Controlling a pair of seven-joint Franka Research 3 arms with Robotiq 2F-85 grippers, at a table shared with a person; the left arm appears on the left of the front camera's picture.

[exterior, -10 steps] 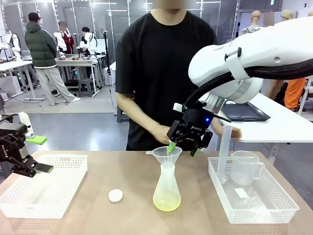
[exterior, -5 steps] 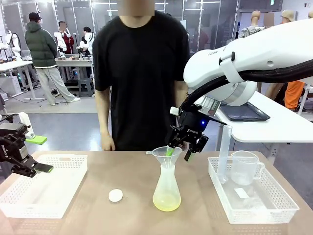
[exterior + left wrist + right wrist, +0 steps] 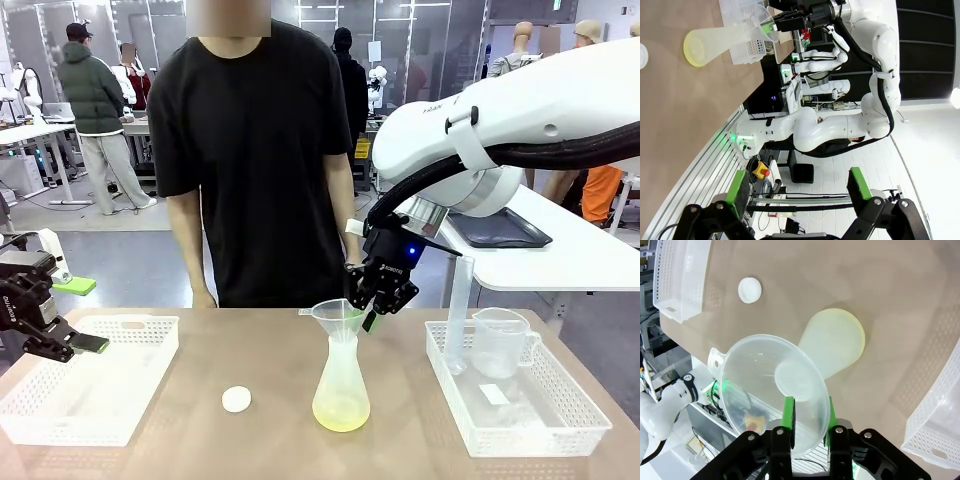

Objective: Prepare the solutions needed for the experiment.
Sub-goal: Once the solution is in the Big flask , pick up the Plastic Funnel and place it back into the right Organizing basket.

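Observation:
The solutions (image 3: 341,410) are a shallow pale yellow layer at the bottom of a clear conical flask (image 3: 341,375) at mid-table. The same yellow base shows in the right wrist view (image 3: 840,340) and the left wrist view (image 3: 697,47). A clear plastic funnel (image 3: 338,315) sits in the flask's neck. My right gripper (image 3: 368,310) is closing on the funnel's rim (image 3: 770,390), one green pad inside and one outside (image 3: 808,415). My left gripper (image 3: 60,340) hangs open above the left basket, nothing between its fingers (image 3: 797,187).
A small white round stopper (image 3: 236,399) lies left of the flask. The white basket at the right (image 3: 530,435) holds a tall measuring cylinder (image 3: 459,310) and a clear beaker (image 3: 500,345). A white basket (image 3: 90,420) stands at the left. A person (image 3: 250,150) stands at the far edge, arms down.
My right gripper is closing its jaws onto the funnel's rim. The person has drawn their hands back from the funnel and stepped to the picture's left. The left arm has not moved.

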